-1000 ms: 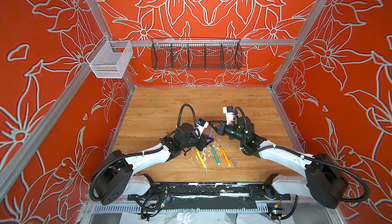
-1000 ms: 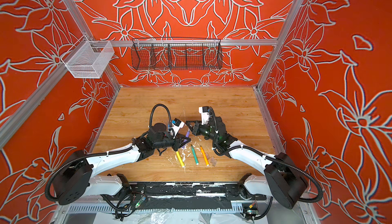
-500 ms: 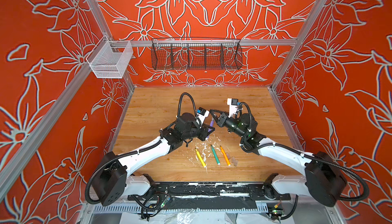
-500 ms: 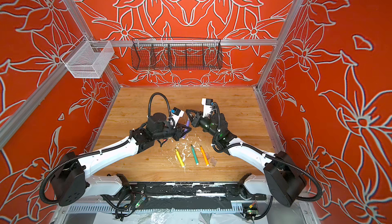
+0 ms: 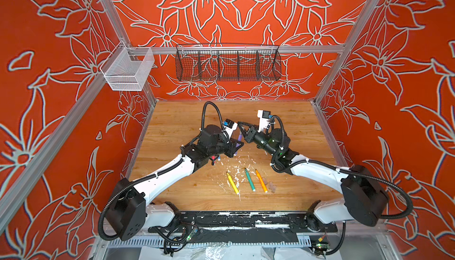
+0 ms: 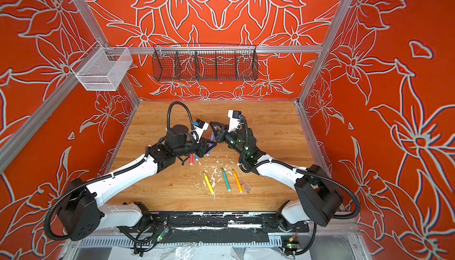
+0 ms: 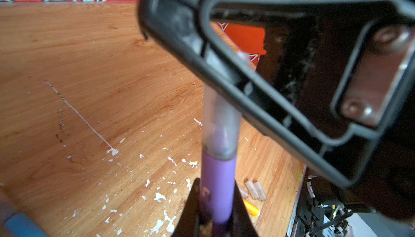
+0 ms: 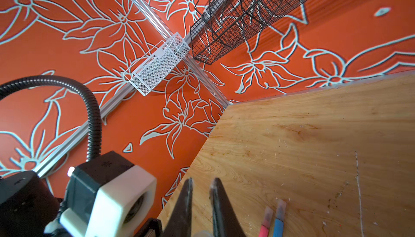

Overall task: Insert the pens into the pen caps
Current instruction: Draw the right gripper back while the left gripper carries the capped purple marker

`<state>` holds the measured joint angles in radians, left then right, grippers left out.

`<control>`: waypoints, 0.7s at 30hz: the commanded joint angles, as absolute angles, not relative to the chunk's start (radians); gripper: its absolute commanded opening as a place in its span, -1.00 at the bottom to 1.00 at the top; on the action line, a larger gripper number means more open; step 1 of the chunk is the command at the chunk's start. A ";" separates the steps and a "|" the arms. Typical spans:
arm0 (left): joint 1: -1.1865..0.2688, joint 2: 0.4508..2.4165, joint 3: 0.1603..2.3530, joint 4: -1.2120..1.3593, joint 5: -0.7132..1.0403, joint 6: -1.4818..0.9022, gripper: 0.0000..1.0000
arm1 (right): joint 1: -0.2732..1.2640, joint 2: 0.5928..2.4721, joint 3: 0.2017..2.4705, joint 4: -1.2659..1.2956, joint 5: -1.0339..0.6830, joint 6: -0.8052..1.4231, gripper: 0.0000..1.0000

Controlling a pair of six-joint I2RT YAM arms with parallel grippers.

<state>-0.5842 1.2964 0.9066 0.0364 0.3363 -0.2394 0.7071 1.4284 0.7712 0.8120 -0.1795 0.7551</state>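
Pens come to six by my count. The purple pen (image 7: pixel 217 175) is up off the worktop (image 5: pixel 177 123), near the middle between the two arms, and my left fingers (image 7: pixel 190 212) are clamped on its barrel. One clear cap (image 7: pixel 221 125) sits over its tip, meeting the purple barrel. The cap's other end runs in between my right fingers (image 8: pixel 183 211), which are closed on it; the right wrist view shows only a whitish sliver of it low between them.

Just under the left arm, a pink pen (image 6: pixel 191 159) and a blue pen (image 6: pixel 196 157) lie side by side on the wood, each with a pale translucent end in the right wrist view. Nearer to me and right of those, three more lie in a row, apart from one another, tips pointing far: yellow pen (image 5: pixel 232 183), green pen (image 5: pixel 250 180) and orange pen (image 5: pixel 261 181), all with bare tips. Just right of the orange one I count three loose caps (image 7: pixel 252 189) lying close together.

White flecks (image 5: pixel 237 170) are scattered over the wood around the yellow and green pens. One black wire basket (image 5: pixel 227 64) hangs on the far wall, and one white mesh basket (image 5: pixel 125 71) hangs at the far left corner.
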 commanded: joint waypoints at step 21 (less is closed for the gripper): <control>-0.378 1.259 1.123 0.365 0.055 -0.282 -1.00 | 0.919 1.361 0.614 0.673 -0.517 0.905 -1.00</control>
<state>-0.5526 1.2785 0.9684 -0.0902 0.3958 -0.1268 0.7536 1.3911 0.7174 0.8944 -0.1375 0.8417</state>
